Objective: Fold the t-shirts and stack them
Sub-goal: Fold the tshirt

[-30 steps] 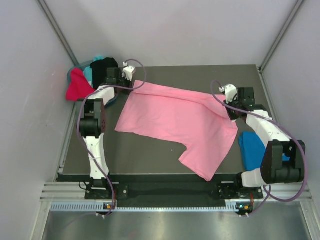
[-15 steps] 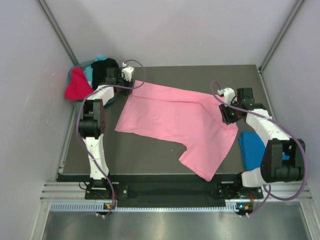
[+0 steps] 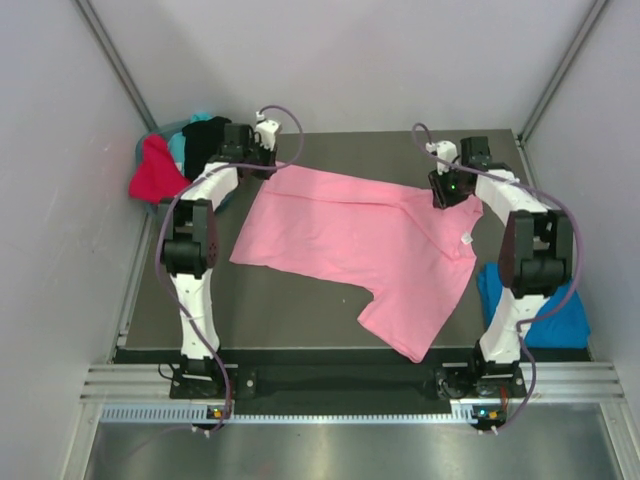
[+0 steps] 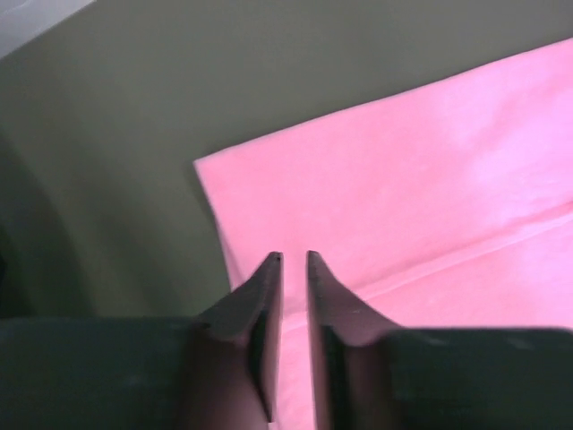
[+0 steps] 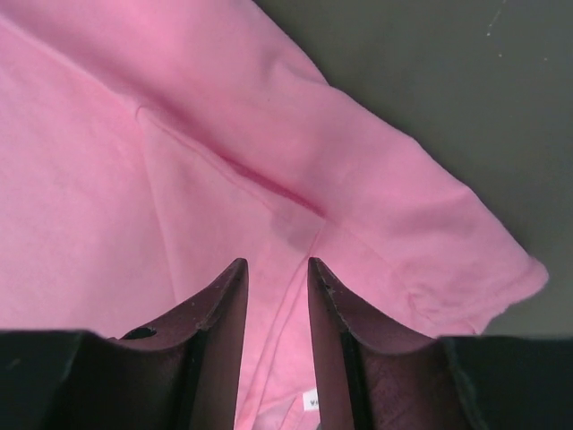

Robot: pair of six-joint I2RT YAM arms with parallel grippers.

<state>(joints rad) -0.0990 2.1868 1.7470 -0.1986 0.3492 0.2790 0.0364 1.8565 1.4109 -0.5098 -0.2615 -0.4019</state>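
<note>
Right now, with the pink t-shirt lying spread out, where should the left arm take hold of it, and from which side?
Grip the far hem corner of the pink t-shirt, coming down from above. It lies flat on the table with two free edges, and the left gripper hangs just short of it, aimed at it.

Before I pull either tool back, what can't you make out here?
1. Left wrist view: the part of the pink t-shirt behind the left tool; its fingers cover it.
2. Top view: the blue t-shirt, partly behind the right arm.
3. Top view: the far-left pile of t-shirts, overlapping, partly behind the left arm.
</note>
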